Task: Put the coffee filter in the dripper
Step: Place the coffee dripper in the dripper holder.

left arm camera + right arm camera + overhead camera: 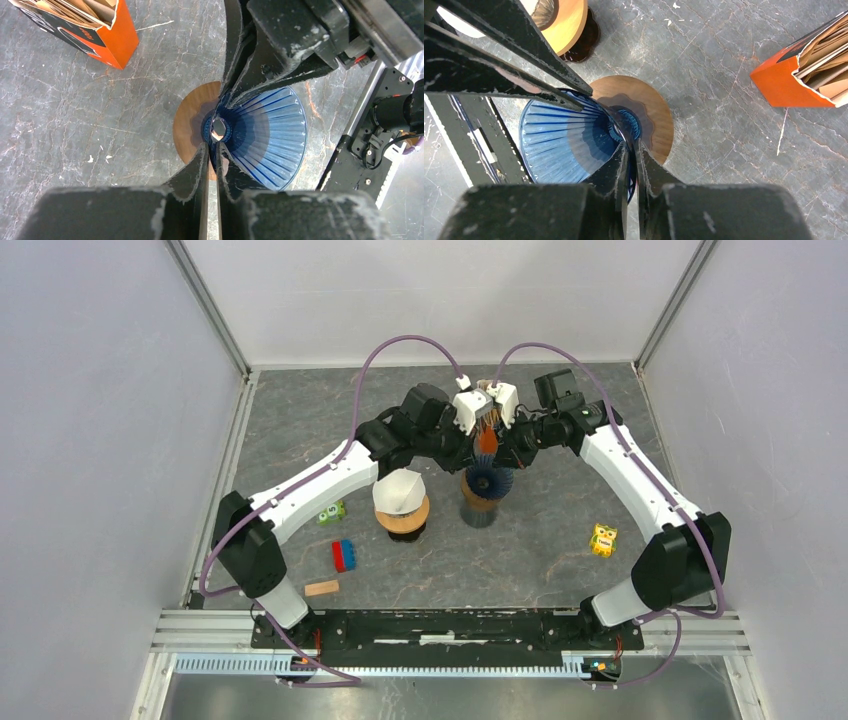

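A blue ribbed dripper (487, 482) (270, 130) (559, 145) stands on a round wooden base (187, 125) (654, 110) at mid-table, its bare ribs showing inside. My left gripper (470, 448) (212, 147) is shut on the dripper's rim on one side. My right gripper (506, 448) (632, 145) pinches the rim on the opposite side. Brown paper coffee filters sit stacked in an orange box (487, 443) (90, 25) (809, 70) just behind the dripper.
A white cone on a wood-collared stand (400, 502) (569, 20) stands just left of the dripper. A green block (332, 511), a blue-and-red block (344, 555), a wooden block (321, 588) and a yellow toy (603, 539) lie nearer the front. Walls enclose the table.
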Robot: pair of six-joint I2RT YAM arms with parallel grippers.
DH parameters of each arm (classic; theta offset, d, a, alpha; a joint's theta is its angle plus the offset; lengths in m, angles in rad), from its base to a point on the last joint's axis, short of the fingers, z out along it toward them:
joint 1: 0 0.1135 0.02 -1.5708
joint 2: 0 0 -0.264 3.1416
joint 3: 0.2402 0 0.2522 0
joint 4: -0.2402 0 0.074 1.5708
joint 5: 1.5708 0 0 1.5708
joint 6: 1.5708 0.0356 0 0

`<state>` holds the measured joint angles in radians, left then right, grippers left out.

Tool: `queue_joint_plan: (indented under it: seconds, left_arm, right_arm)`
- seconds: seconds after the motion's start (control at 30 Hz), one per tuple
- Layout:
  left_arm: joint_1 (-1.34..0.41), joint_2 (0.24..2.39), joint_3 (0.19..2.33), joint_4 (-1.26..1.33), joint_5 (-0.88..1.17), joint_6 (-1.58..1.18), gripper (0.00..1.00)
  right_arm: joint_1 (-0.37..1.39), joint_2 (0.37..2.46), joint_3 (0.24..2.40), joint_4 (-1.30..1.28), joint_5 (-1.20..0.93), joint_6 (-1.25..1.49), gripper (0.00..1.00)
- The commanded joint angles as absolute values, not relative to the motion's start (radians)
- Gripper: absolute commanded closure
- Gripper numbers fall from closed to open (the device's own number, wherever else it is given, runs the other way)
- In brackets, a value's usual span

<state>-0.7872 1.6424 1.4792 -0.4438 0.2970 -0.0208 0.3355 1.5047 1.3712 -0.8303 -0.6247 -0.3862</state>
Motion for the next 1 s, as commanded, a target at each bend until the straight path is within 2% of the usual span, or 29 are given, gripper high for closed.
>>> queue_joint_plan:
  seconds: [0.0,0.07,0.5,0.67,0.97]
  left_arm:
    - [-0.79,1.659,1.474,-0.402,0.307,-0.043,0.91]
    - [-0.79,1.658,1.473,-0.402,0.3,-0.042,0.98]
    - [-0.79,1.703,1.532,-0.475,0.284,-0.064,0.98]
    - [-0.79,1.704,1.535,-0.497,0.26,-0.069,0.98]
    - [-0.79,1.707,1.534,-0.503,0.223,-0.084,0.98]
  right_arm:
    - [0.34,1.503,1.43,-0.836,-0.604,-0.411,0.84]
    - [0.341,1.503,1.445,-0.851,-0.598,-0.421,0.78]
    - [0.319,1.464,1.443,-0.862,-0.577,-0.457,0.48]
    - [0.303,1.452,1.428,-0.86,-0.58,-0.463,0.49]
    - [0.296,1.49,1.443,-0.851,-0.644,-0.434,0.73]
